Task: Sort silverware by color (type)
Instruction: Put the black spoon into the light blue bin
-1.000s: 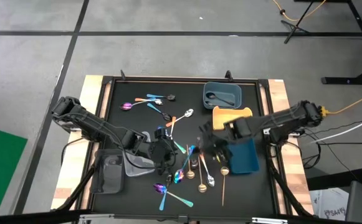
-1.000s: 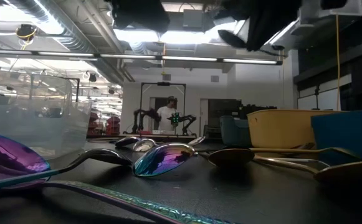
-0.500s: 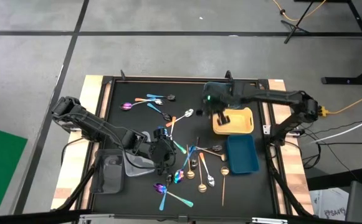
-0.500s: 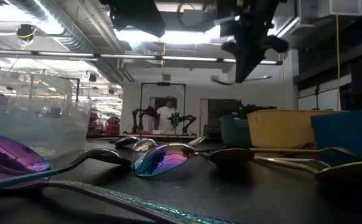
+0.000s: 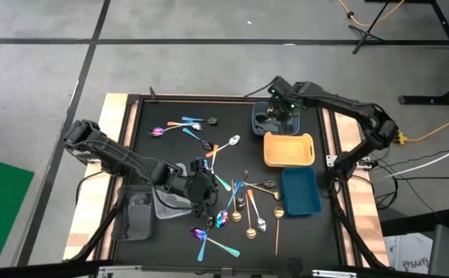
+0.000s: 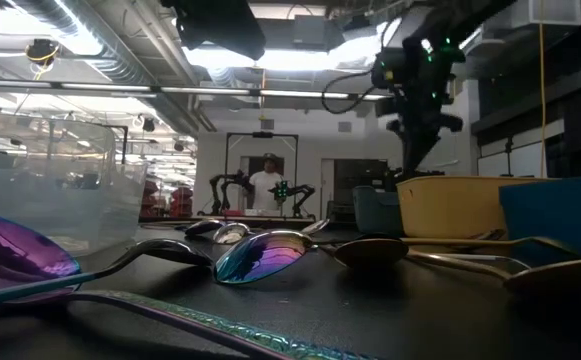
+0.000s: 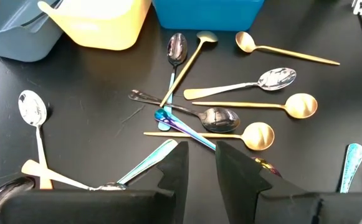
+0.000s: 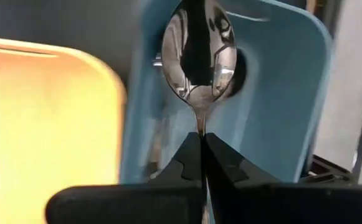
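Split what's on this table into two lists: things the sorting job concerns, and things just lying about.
Job:
spoons scattered on the mat
silver spoon held by the right gripper above the grey-blue tray
yellow tray
blue tray
clear tray

Lying about:
orange cable on the floor

Bright overhead light; foreground spoons (image 6: 260, 255) seemingly blurred.

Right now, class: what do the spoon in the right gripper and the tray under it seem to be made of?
The spoon, pinched by the right gripper, looks like polished metal: its bowl gives mirror-like reflections. The grey-blue tray below looks like moulded plastic, matte, evenly coloured, with rounded corners, though this is judged by look alone.
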